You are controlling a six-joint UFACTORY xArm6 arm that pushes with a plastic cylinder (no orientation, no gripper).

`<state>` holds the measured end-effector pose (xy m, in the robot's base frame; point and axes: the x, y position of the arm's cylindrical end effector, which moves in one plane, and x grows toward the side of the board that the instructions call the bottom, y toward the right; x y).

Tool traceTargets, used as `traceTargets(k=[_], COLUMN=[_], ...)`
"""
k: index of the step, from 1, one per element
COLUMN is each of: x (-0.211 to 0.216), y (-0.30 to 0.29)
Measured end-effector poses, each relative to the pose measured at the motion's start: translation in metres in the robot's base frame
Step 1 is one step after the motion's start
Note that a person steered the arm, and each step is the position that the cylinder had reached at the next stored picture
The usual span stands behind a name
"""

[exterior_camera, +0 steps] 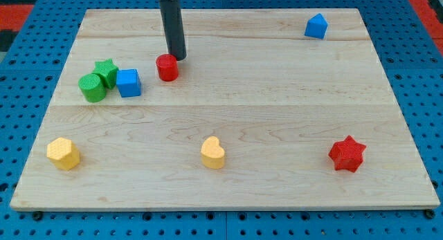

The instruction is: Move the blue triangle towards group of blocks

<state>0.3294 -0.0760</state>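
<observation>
While my tip (179, 57) rested on the wooden board (221, 119), it stood just beside the red cylinder (167, 67), which sat a shade to its lower left, too close for me to tell whether the two touched. The rod is a bare pusher: it grasped nothing and had nothing to open or close.

The blue triangle (315, 26) lay well apart from my tip, far off toward the view's right and a little toward the top, near the board's far corner. On the other side of my tip, toward the view's left, was the group: the blue cube (129, 82), the green star (105, 71) and the green cylinder (92, 87), packed close together, with the red cylinder a short way off from them.

So my tip sat between the triangle and the group, on the wrong side for a push. I judged that the coming move called for travelling past the triangle to its right-hand face, then driving it leftward.

Nearer the view's bottom, well clear of that line, stood a yellow hexagon (63, 153), a yellow heart (213, 153) and a red star (347, 154).
</observation>
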Motion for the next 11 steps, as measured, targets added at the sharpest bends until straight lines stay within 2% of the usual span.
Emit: traceTargets(k=[1,3,5,6,7,8,9,10,11], x=[0.007,0.030,0.026,0.010,-0.035,-0.090,-0.121,-0.081,-0.077], y=[0.014,-0.071,0.158,0.276,0.312,0.314,0.301,0.246,0.309])
